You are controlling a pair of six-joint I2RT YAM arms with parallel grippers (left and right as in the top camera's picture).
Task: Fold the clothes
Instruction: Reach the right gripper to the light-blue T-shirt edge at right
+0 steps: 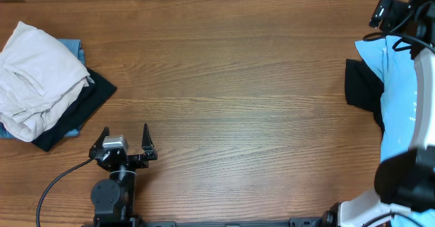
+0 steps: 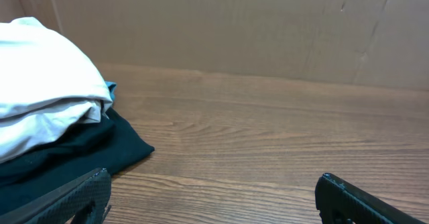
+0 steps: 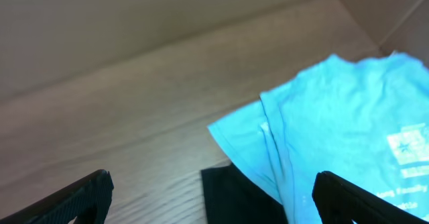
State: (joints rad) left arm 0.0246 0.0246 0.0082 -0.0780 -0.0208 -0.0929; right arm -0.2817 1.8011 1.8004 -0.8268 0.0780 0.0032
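Overhead: a crumpled off-white garment (image 1: 37, 77) lies at the left end of the brown wooden table (image 1: 238, 84), and a sky-blue printed T-shirt (image 1: 401, 98) at its right end. Left wrist: the left gripper (image 2: 213, 177) is spread wide and empty above the table. Right wrist: the right gripper (image 3: 213, 180) is likewise spread and empty above the table's T-shirt end.

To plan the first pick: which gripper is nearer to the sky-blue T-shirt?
Right. The right gripper hangs above the sky-blue T-shirt; the left gripper sits across the table, by the white-topped clothes pile.
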